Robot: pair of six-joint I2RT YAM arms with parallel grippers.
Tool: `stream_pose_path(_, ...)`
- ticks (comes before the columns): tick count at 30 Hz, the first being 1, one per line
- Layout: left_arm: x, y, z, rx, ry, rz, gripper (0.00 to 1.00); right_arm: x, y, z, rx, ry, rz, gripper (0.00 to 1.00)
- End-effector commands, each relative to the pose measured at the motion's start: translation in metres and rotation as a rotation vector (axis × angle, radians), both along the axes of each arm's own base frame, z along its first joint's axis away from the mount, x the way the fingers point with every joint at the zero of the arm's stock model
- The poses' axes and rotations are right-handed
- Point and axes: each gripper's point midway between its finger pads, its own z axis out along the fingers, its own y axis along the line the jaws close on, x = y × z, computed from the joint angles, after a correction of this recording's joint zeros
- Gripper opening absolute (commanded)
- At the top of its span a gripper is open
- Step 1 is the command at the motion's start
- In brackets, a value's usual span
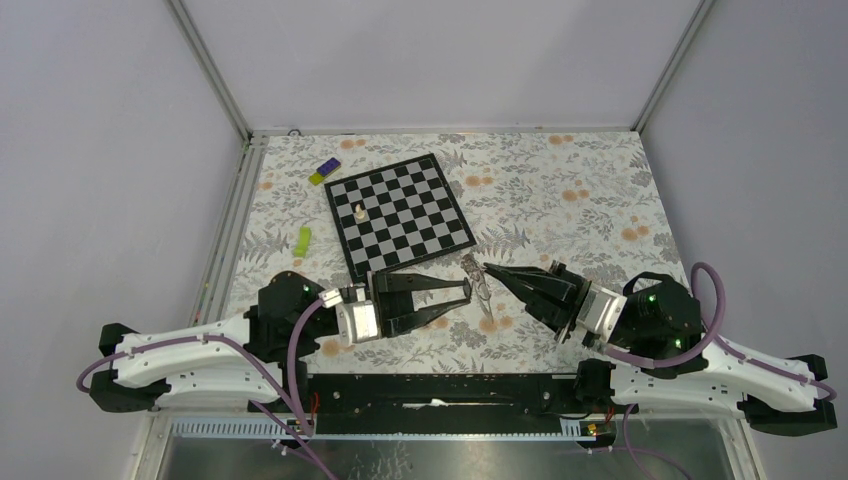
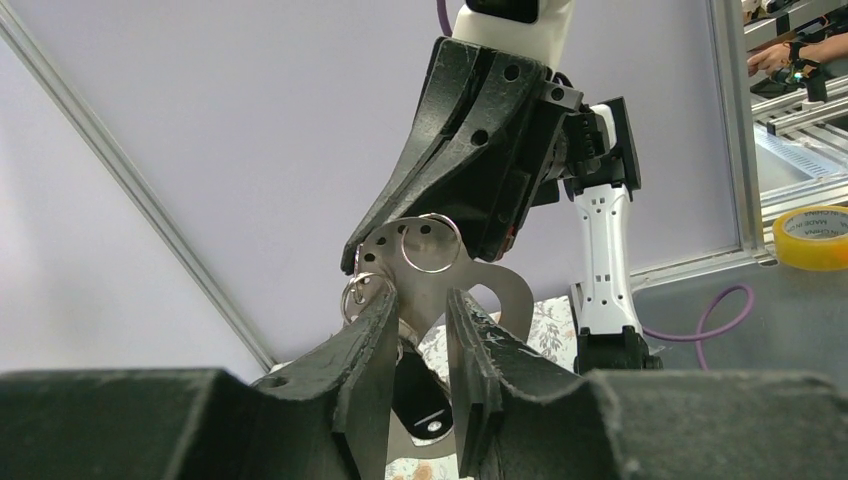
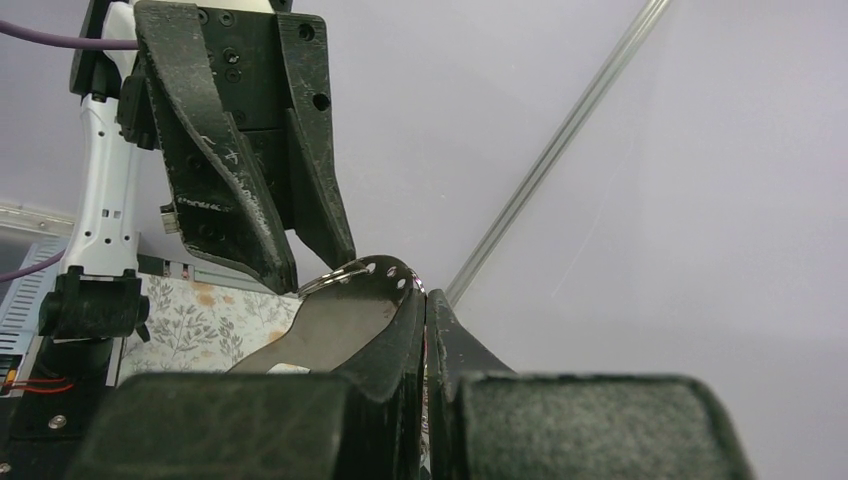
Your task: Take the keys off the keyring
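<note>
The keys [image 1: 477,284] hang above the floral table between my two grippers. My right gripper [image 1: 487,268] [image 3: 425,300] is shut on the holed head of a flat silvery key [image 2: 440,285] [image 3: 340,320]. Thin wire rings of the keyring [image 2: 432,243] [image 3: 335,275] sit at that head. A dark-headed key [image 2: 432,400] dangles below. My left gripper [image 1: 469,296] [image 2: 420,305] faces it with a narrow gap between the jaws, which stand just short of the keys. One fingertip [image 2: 385,310] is right by a small ring [image 2: 362,293].
A chessboard [image 1: 400,215] with a white chess piece [image 1: 359,211] lies behind the grippers. A purple and yellow block [image 1: 324,171] and a green piece [image 1: 303,240] lie to its left. A yellow tape roll [image 2: 812,236] sits off the table.
</note>
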Motion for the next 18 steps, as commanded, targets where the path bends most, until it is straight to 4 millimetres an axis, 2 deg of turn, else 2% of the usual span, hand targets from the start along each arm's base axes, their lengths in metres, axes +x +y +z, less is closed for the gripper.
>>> stream_pose_path(1, -0.003, 0.001, 0.012, -0.048, 0.004, -0.016, 0.29, -0.006, -0.003, 0.018, 0.054, -0.032, 0.027, 0.0)
stream_pose_path(18, 0.013, -0.006, 0.005, -0.035, 0.041, 0.058, 0.29, -0.015, 0.001, 0.012, 0.017, -0.05, 0.077, 0.0)
